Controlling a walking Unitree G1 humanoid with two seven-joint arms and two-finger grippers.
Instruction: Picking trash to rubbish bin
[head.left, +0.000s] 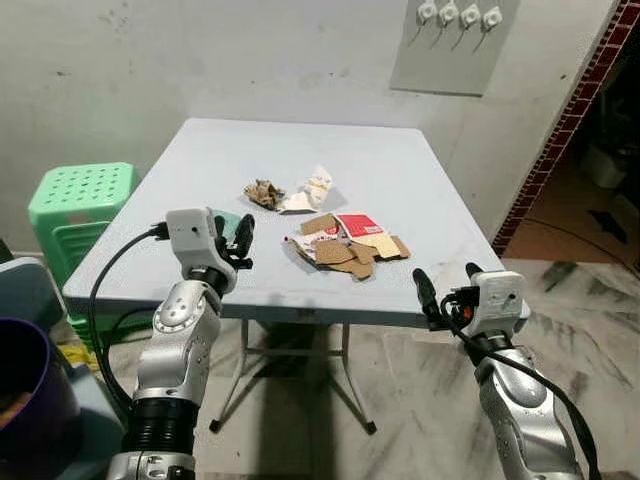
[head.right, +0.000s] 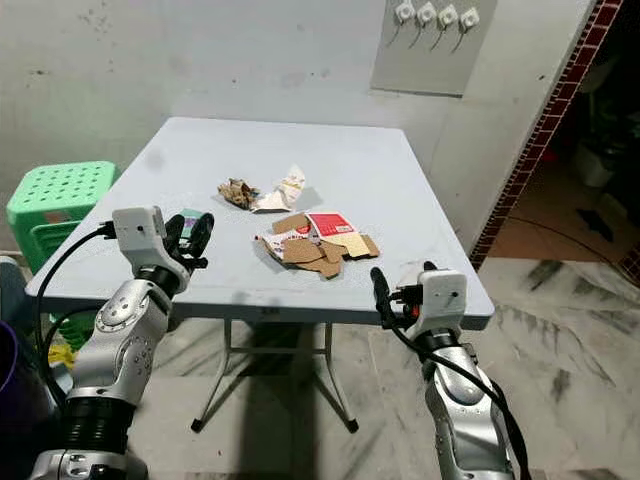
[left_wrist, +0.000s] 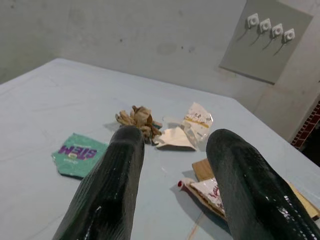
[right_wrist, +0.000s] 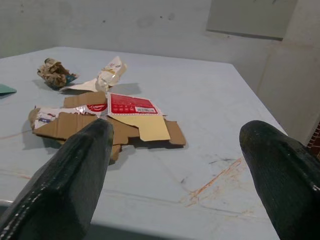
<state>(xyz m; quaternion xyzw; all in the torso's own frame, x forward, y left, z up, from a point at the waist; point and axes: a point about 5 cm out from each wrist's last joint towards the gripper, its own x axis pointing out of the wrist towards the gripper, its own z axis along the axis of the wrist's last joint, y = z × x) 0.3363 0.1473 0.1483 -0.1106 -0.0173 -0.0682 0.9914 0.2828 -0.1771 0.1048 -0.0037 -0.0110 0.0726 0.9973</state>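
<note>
My left fingers hovering spread over the desk's left edge, partly hiding a green packet, my right fingers parted at the front edge, torn cardboard, crumpled wrappers lying mid-desk, purple bin cut off at my left.

On the desk, the flattened carton lies ahead of the right claw, slightly to its left. The crumpled paper and torn wrapper sit beyond it, ahead of the left claw, with the sachet just before that claw.
</note>
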